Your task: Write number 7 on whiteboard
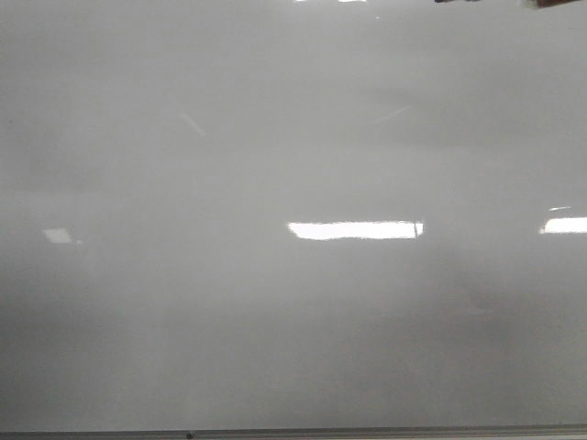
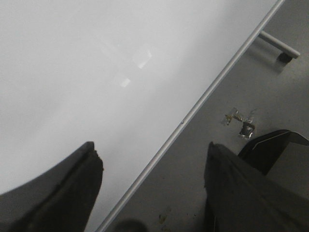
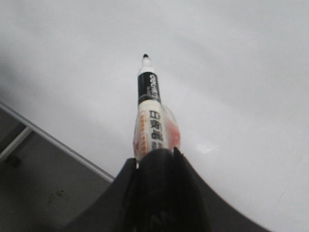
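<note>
The whiteboard (image 1: 293,137) fills the front view, glossy pale grey, with bright light reflections. No number 7 shows on it in any view. Neither gripper is in the front view. My right gripper (image 3: 155,153) is shut on a white and black marker (image 3: 149,111), uncapped, whose black tip (image 3: 145,56) points at the whiteboard (image 3: 231,72); I cannot tell whether the tip touches it. My left gripper (image 2: 150,147) is open and empty, astride the metal frame edge (image 2: 193,108) of the whiteboard (image 2: 72,58).
The board's frame runs along the bottom of the front view (image 1: 293,433). Grey floor (image 2: 217,183) lies beyond the frame in both wrist views, with a stand leg (image 2: 277,46) and small debris (image 2: 241,123). A dark shape (image 1: 559,4) sits at the top right.
</note>
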Controlling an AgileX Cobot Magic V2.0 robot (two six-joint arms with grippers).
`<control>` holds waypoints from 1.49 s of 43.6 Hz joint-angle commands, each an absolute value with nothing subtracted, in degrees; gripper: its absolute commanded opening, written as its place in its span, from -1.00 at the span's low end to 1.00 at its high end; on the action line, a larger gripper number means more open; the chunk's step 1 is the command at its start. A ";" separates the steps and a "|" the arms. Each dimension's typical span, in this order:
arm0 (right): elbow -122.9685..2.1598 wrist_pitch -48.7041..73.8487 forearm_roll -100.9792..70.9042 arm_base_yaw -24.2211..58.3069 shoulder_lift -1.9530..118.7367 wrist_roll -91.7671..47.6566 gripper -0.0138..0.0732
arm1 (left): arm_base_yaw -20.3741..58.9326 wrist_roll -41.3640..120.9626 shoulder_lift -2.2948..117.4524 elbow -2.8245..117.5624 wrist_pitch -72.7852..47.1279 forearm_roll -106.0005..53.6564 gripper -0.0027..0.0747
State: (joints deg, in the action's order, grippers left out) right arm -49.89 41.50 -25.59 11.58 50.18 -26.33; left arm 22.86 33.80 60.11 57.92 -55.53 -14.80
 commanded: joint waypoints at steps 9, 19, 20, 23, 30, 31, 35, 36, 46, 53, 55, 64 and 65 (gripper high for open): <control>-58.92 42.82 -27.21 12.22 60.58 -27.61 -0.82 | 22.75 33.19 59.07 59.40 -49.81 -16.87 0.23; -63.61 37.64 -27.12 17.43 69.66 -27.88 -0.82 | 22.75 33.19 59.07 59.40 -49.83 -16.99 0.23; -64.34 37.06 -27.12 17.68 70.50 -27.88 -0.82 | 22.75 33.19 59.07 59.40 -49.83 -16.99 0.23; -66.38 35.96 -27.12 17.69 73.46 -27.82 -0.82 | 22.75 33.19 59.07 59.40 -49.69 -16.99 0.23; -69.55 33.36 -27.12 17.69 78.03 -27.77 -0.82 | 22.75 33.19 59.07 59.40 -49.69 -17.09 0.23; -69.94 33.23 -27.12 17.69 78.73 -27.77 -0.82 | 22.75 33.19 59.07 59.40 -49.69 -17.09 0.23; -70.65 32.49 -27.12 17.69 80.44 -27.77 -0.82 | 22.75 33.19 59.07 59.40 -49.69 -17.09 0.23; -70.65 32.09 -26.78 17.69 80.68 -27.77 -0.82 | 22.75 33.19 59.07 59.40 -49.69 -17.09 0.23; -70.65 35.56 -24.03 12.17 79.86 -25.93 -0.82 | 22.75 33.19 59.07 59.40 -49.69 -17.09 0.23; -70.65 38.04 -21.74 9.91 78.13 -25.49 -0.82 | 22.75 33.19 59.07 59.40 -49.69 -17.09 0.23; -70.60 38.25 -21.49 9.99 78.19 -25.49 -0.82 | 22.75 33.19 59.07 59.40 -49.69 -17.09 0.23; -68.82 41.99 -21.42 11.86 79.73 -25.86 -0.82 | 22.75 33.19 59.07 59.40 -49.69 -17.09 0.23; -68.31 42.56 -21.42 12.15 79.95 -25.94 -0.82 | 22.75 33.19 59.07 59.40 -49.69 -17.09 0.23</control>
State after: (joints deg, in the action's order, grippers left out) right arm -68.27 42.76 -21.80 11.30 80.36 -25.88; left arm 22.86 33.80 60.11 57.78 -52.52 -15.52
